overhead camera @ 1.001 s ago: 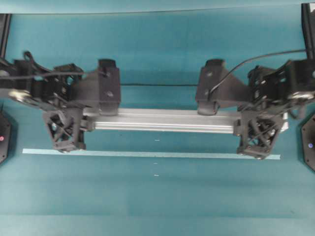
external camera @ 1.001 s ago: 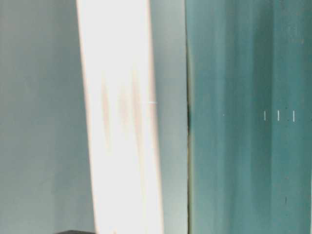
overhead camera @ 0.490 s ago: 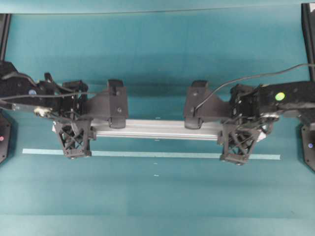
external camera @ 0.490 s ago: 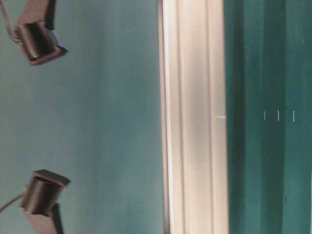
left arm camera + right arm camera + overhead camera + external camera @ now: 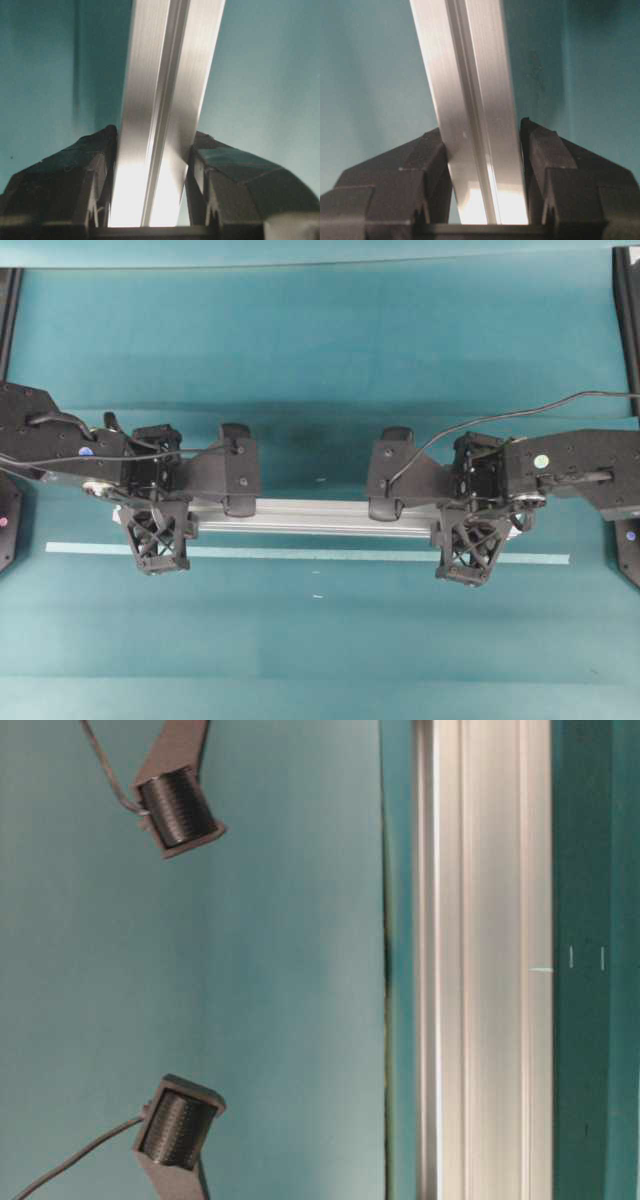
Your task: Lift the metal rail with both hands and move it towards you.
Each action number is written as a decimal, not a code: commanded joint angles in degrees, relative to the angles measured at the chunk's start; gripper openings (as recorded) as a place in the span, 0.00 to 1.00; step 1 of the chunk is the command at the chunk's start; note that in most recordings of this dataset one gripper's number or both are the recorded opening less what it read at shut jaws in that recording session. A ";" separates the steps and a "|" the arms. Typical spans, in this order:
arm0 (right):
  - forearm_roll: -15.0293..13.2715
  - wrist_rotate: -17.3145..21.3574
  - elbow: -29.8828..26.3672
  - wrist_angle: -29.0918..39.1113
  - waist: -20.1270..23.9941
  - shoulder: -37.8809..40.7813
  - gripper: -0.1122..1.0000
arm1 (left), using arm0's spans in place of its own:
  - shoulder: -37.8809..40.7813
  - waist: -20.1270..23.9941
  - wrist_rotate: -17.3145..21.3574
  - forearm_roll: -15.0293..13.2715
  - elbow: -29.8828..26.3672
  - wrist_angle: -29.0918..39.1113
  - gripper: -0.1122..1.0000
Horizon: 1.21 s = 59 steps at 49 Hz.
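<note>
I was in the carrying step of the task. My left hand (image 5: pixel 158 540) was closed on the metal rail (image 5: pixel 315 517) near its end at the left of the overhead frame, and my right hand (image 5: pixel 468 547) was closed on it near the end at the right. In each wrist view the silver grooved bar (image 5: pixel 165 110) ran up the middle of the frame between my two black fingers (image 5: pixel 75 175), which pressed against its sides; the right wrist view showed the same grip on the rail (image 5: pixel 470 100) with a finger (image 5: pixel 560 160) on either flank.

In the overhead view the rail lay level across the centre of the frame, just above a thin pale-green tape strip (image 5: pixel 310 554) that crossed the teal worktop (image 5: pixel 320 650) below it. My lattice-patterned fingers overlapped that strip in the picture. In the table-level view the rail (image 5: pixel 490 960) appeared as a bright vertical band at the right of the frame. It hung clear of the worktop.

I judged the next move called for both hands to travel together toward the lower edge of the overhead frame, keeping pace so the bar stayed level and did not twist in either grip, then to set it down and release.

No containers were in view.
</note>
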 commanded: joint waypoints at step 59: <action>0.70 1.76 3.34 -8.96 0.44 4.22 0.46 | 4.83 -0.88 -8.96 -0.26 2.90 -9.93 0.38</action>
